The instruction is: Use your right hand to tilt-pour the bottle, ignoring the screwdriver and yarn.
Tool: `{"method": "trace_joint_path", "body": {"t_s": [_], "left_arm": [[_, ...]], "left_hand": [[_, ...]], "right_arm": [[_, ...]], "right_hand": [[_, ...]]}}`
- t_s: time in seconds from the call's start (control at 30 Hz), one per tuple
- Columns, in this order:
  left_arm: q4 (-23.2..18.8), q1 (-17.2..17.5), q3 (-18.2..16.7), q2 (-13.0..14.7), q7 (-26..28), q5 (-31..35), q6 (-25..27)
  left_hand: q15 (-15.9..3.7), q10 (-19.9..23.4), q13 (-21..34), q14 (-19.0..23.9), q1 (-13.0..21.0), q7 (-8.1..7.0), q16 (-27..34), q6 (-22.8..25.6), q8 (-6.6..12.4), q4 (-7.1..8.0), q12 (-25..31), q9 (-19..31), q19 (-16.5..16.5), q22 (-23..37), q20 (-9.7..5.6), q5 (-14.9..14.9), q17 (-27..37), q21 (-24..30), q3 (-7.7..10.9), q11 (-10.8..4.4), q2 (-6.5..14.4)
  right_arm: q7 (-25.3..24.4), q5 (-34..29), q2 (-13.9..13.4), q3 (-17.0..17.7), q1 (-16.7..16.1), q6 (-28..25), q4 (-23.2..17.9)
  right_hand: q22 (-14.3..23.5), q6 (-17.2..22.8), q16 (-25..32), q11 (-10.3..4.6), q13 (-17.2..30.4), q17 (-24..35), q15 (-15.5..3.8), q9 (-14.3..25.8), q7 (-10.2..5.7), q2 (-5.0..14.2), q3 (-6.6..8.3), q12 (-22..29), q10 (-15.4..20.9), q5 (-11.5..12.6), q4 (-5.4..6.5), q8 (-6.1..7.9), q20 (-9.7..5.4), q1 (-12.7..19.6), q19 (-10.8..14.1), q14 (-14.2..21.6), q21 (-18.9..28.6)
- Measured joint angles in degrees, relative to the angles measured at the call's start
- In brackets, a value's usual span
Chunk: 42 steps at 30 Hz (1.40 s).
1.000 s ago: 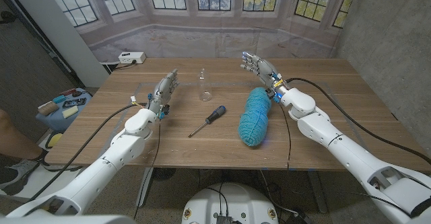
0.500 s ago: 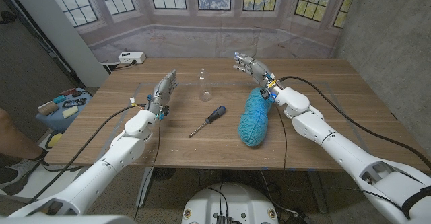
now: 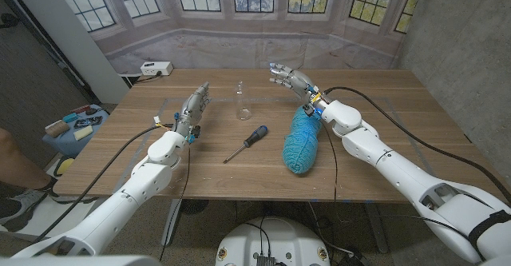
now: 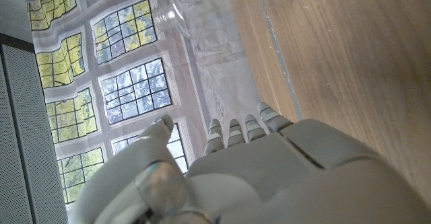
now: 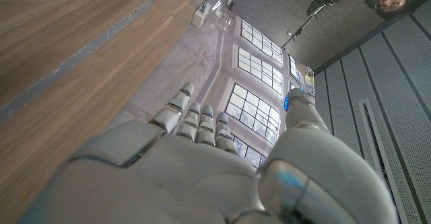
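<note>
Right robot hand (image 3: pixel 289 77) hovers open w/ nothing held, near the clear bottle (image 3: pixel 241 100) standing upright mid-surface (image 3: pixel 399 114), so a fast sideways reach could knock it over, or the forearm could drag the blue yarn (image 3: pixel 302 136).

Bare wood lay between the right hand (image 3: pixel 289 77) and the bottle (image 3: pixel 242 102) at its eight o'clock. The yarn (image 3: pixel 302 138) and screwdriver (image 3: pixel 246 143) sat nearer the robot, off that path.
</note>
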Motion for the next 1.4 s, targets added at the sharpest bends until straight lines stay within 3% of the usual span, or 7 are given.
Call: {"method": "trace_joint_path", "body": {"t_s": [0.03,0.57,1.4], "left_arm": [[0.20,-0.07,0.00,-0.10,-0.28,-0.19,-0.47],[2.48,-1.07,0.23,-1.38,-1.30,-0.66,-1.63],[1.51,-1.02,0.48,-1.25,-0.84,-0.78,-0.70]], "left_hand": [[0.00,0.00,0.00,0.00,0.00,0.00,0.00,0.00,0.00,0.00,0.00,0.00,0.00,0.00,0.00,0.00,0.00,0.00,0.00,0.00,0.00],[0.31,0.32,0.00,0.31,0.00,0.00,0.00,0.00,0.00,-0.25,0.00,0.00,0.00,0.00,0.00,0.00,0.00,0.00,0.22,0.31,0.00],[0.30,0.31,0.29,0.31,0.29,0.41,0.00,1.44,0.00,-1.12,0.00,0.00,0.00,0.00,0.00,0.00,0.00,-0.33,0.64,0.31,-0.31]], "right_arm": [[0.27,-0.15,0.35,-1.13,1.71,-0.20,1.09],[4.61,-1.45,2.13,-3.85,5.93,-1.19,5.46],[14.53,-1.43,8.91,-6.15,14.26,6.71,23.60]], "right_hand": [[0.00,-0.12,0.00,0.11,0.00,0.00,0.00,0.00,0.12,-0.10,0.06,0.00,-0.11,0.00,-0.06,0.00,0.01,0.10,-0.01,0.00,0.00],[0.01,-2.29,-0.22,0.22,0.00,0.01,0.52,-0.01,0.23,-2.26,0.85,0.00,-2.23,0.00,0.25,0.00,0.00,4.83,-1.43,-1.75,0.00],[0.01,-3.69,-0.21,0.05,0.00,0.01,0.31,-0.02,-0.03,-3.55,1.33,0.00,-3.05,0.45,0.25,0.00,0.02,7.62,-2.06,-2.76,0.00]]}}
